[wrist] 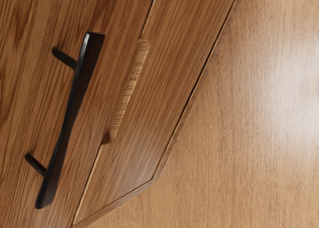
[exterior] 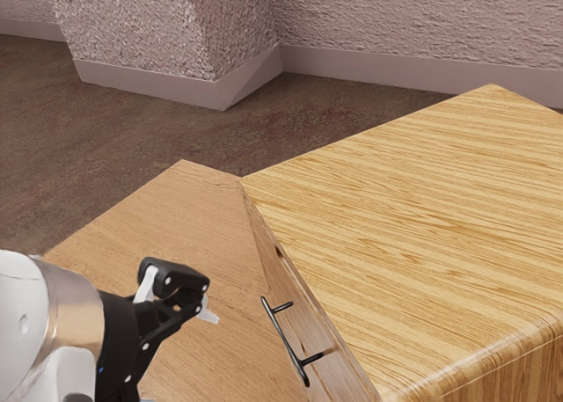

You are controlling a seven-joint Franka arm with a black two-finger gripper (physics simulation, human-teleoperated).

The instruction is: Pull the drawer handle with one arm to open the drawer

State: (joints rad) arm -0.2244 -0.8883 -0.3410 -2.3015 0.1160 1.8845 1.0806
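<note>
Drawer handle point(exterior: 286, 339), a slim black bar on two posts, sits on the drawer front point(exterior: 303, 325) of the oak cabinet point(exterior: 413, 235), on the side facing the arm. The gripper point(exterior: 187, 302) hovers near it toward the exterior view's left, not touching, fingers spread with nothing between them. Both stand above the wooden table point(exterior: 176, 226).
</note>
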